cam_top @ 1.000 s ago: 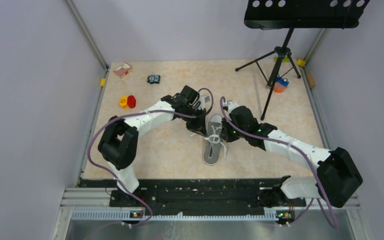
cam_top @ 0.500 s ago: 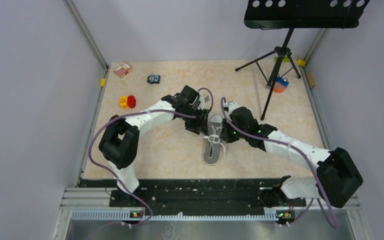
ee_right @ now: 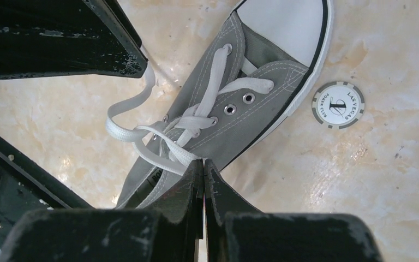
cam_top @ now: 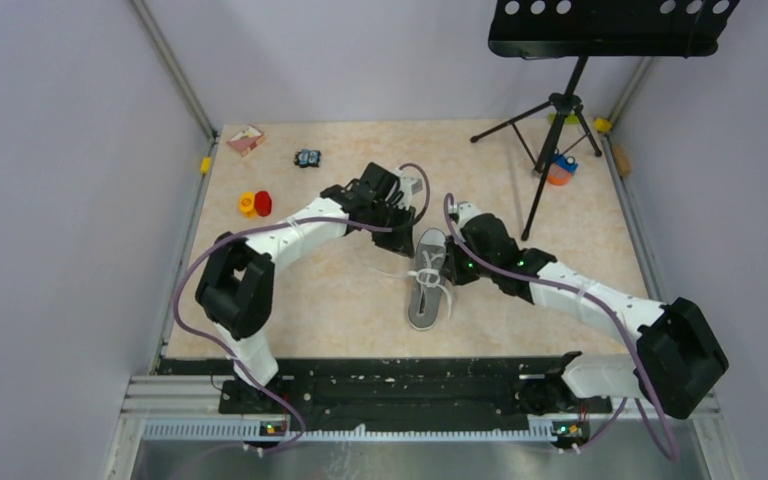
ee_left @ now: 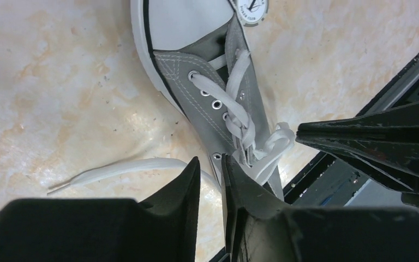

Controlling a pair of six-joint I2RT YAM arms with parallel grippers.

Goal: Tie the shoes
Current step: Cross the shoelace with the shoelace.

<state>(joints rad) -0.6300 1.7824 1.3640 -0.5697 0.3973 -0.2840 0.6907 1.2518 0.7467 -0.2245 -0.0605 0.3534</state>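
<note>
We are midway through the knot. The shoe [cam_top: 427, 288] sits on its sole on the table [cam_top: 290, 290], between the two wrists. Its laces [ee_right: 251, 85] are threaded but slack, crossing in a loose tangle over the top eyelets. We judge the first crossing to be laid but not drawn tight, with no bow formed.

The right gripper [ee_right: 203, 162] has its fingers pressed together on one of the laces where it leaves the crossing, just over the shoe's side. The left gripper [ee_left: 211, 162] holds its fingers a sliver apart, and the other of the laces lies on the table below. It has let go of that lace and holds nothing, though the right wrist view shows the strand passing behind its tip. The free end trails on the table beside the shoe.

The next move, as we read it, is to bring the empty left gripper back in to the laces at the shoe. That should be done without dragging the shoe, which nothing pins down.

Both arms reach forward with elbows out and forearms angled inward. The wrists meet over the shoe's far half, fingers pointing down, left on the left and right on the right. A chip [ee_right: 338, 105] lies near the toe cap, not touching it.
</note>
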